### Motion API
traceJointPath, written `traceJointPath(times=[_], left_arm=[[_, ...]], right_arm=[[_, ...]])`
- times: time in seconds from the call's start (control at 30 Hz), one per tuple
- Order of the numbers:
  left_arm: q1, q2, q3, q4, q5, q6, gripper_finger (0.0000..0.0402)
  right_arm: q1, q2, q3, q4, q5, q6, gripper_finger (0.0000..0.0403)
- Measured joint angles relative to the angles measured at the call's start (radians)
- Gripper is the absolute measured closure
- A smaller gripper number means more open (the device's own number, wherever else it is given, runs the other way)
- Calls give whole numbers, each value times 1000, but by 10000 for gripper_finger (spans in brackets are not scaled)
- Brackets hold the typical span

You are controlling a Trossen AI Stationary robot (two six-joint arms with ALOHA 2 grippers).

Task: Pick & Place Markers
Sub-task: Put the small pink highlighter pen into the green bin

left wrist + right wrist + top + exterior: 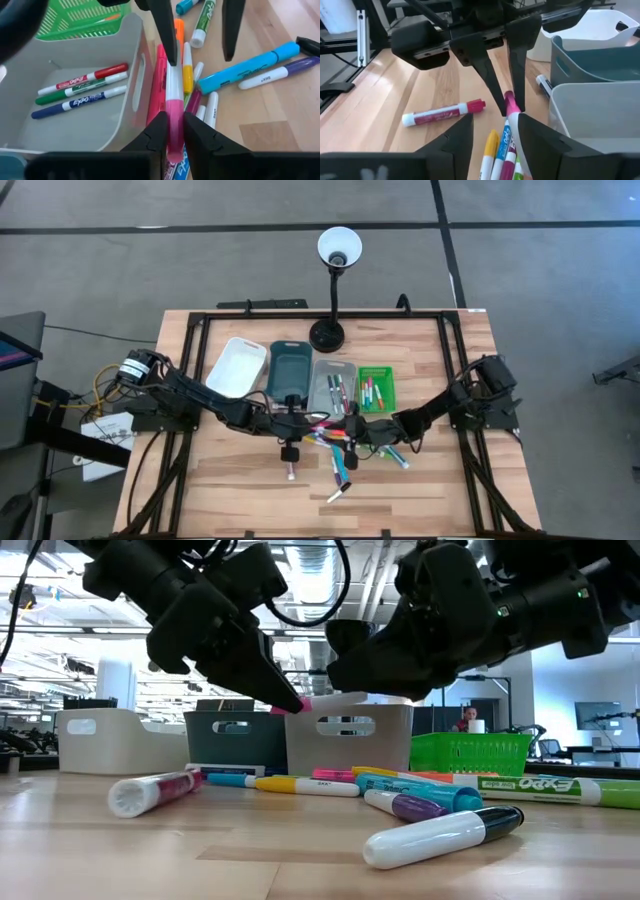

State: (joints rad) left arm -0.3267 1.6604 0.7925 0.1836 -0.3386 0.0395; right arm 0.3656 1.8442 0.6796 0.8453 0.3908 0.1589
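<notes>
Centrally, a pink-capped marker (174,112) is being pinched at its pink end by the left gripper (173,131), whose jaws are clenching it just beside the grey tray (75,125) wall, above the pile of markers (335,442) lying on the worktop (240,490). Its white barrel is pointing toward the right gripper (495,131), whose jaws are standing apart, released, with the marker's white end reaching in between them; whether they are touching it I cannot tell. Below, loose markers are lying scattered: yellow, blue, purple and black-capped ones near the middle, and a red-capped one (444,113) lying apart on the wood. Three markers, red, green and blue, are resting inside the grey tray. Beside it, a green basket (377,389) is holding more markers, while a teal bin (291,366) and a white bin (237,366) are standing in the same row, with a black desk lamp (333,285) behind them.
</notes>
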Motion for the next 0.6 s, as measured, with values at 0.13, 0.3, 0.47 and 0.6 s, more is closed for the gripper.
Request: traceJointPath(times=[0.13,0.3,0.47,0.6], left_arm=[[-3,0,0,8,2,0,356],[-14,0,0,25,1,0,355],[-14,-2,1,26,1,0,357],[-14,-2,1,27,1,0,357]], right_arm=[[-2,1,0,-2,2,12,275],[-16,2,0,-13,5,50,279],[-16,3,0,-42,3,51,279],[-16,3,0,-61,3,51,281]])
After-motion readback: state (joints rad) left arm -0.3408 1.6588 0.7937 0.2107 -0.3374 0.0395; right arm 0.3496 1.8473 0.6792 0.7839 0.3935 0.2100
